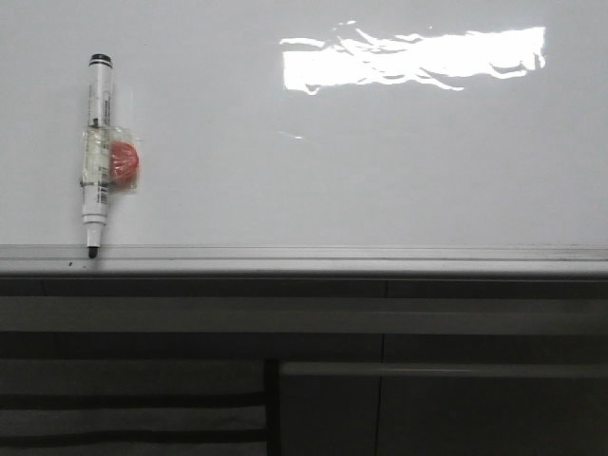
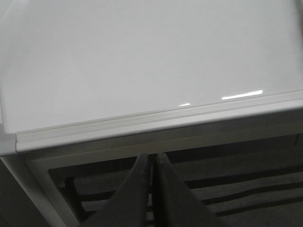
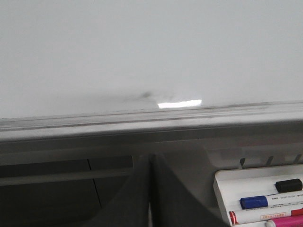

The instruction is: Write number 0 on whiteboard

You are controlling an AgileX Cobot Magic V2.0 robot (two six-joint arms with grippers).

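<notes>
The whiteboard (image 1: 380, 171) fills the front view, glossy white with a bright light reflection at upper right and a grey rail (image 1: 304, 258) along its bottom. No drawn 0 shows on it. A black-capped marker (image 1: 97, 157) stands tip-down on the rail at the left, with a red round piece taped to it. Neither gripper shows in the front view. My left gripper (image 2: 152, 158) is shut and empty below the rail. My right gripper (image 3: 150, 158) is shut and empty below the rail; a faint grey smudge (image 3: 144, 95) marks the board above it.
Dark grey panels (image 1: 304, 370) lie below the rail. A white tray (image 3: 222, 189) holds black, blue, red and pink markers beside my right gripper. The board's left corner and frame (image 2: 9, 142) show in the left wrist view.
</notes>
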